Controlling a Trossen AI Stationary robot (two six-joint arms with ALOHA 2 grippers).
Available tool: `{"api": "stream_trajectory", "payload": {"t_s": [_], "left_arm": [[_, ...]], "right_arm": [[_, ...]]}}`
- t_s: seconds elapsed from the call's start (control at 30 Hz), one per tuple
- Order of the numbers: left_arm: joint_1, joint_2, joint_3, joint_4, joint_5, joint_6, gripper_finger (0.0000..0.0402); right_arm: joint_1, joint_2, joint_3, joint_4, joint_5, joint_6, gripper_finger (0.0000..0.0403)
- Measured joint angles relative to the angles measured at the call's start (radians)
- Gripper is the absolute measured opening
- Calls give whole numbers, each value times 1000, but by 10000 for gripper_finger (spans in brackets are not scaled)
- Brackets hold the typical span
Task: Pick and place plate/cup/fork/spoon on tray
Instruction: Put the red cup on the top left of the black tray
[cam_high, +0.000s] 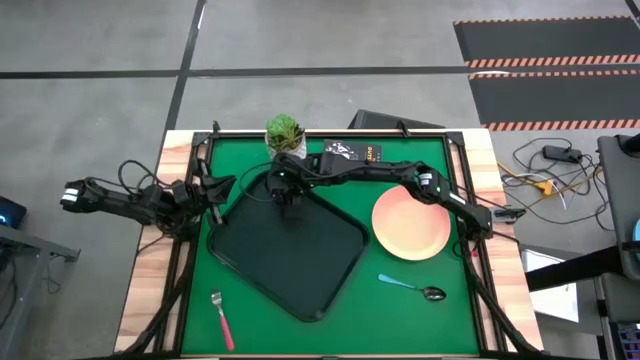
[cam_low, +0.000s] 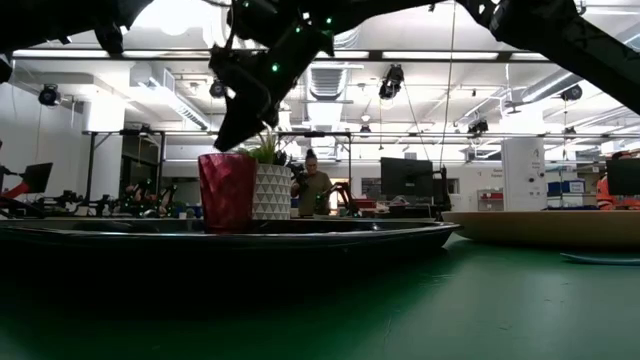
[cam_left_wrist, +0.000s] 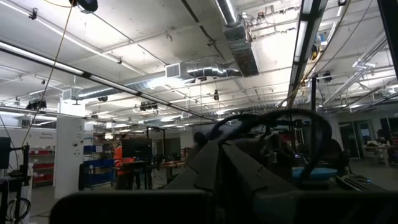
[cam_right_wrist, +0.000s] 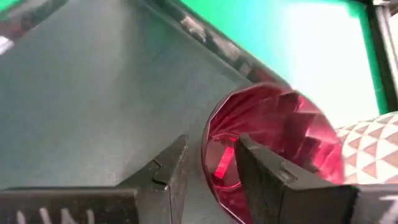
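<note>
1. Nearest edge of the desk (cam_high: 395, 170) first: one fork (cam_high: 222, 320), pink handle, lying flat on the green, just off the tray's near-left side. It has not been loaded, so it is waiting its turn.
2. Across on the near right, one spoon (cam_high: 412, 287), blue handle, flat on the desk below the plate. It is also outside the tray.
3. Middle ground: one tray (cam_high: 290, 265), black, set at an angle in the centre where either arm should be able to reach it. Most of its floor is bare, so there is room for the rest.
4. Just beside the tray's right edge sits one plate (cam_high: 410, 223), salmon pink, on the green and not on the tray.
5. Now the action, at the tray's far corner: one cup (cam_low: 226, 192), dark red, stands upright on its own base inside the tray. That looks like the first item home, with three to go.
6. The right gripper (cam_right_wrist: 211, 152) hangs directly over it, jaws apart and straddling the cup's rim, one finger (cam_right_wrist: 267, 177) dipped over the mouth, the other outside. The low view shows the tips at about rim height, so nothing is clamped and the cup bears its own weight.
7. The left arm (cam_high: 150, 203) sits folded at the desk's left side, out of the way.
8. Farthest back: one white pot (cam_low: 270, 192) with a plant right behind the cup, and one black book (cam_high: 350, 152) beside it.
</note>
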Motion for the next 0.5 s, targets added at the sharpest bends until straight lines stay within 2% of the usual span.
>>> {"api": "stream_trajectory", "payload": {"t_s": [0.33,0.5], "left_arm": [[0,0,0,-1,0,0,0],[0,2,-1,-2,0,0,0]], "right_arm": [[12,-107,25,-173,-3,24,117],[11,-107,-16,-239,-3,14,83]]}}
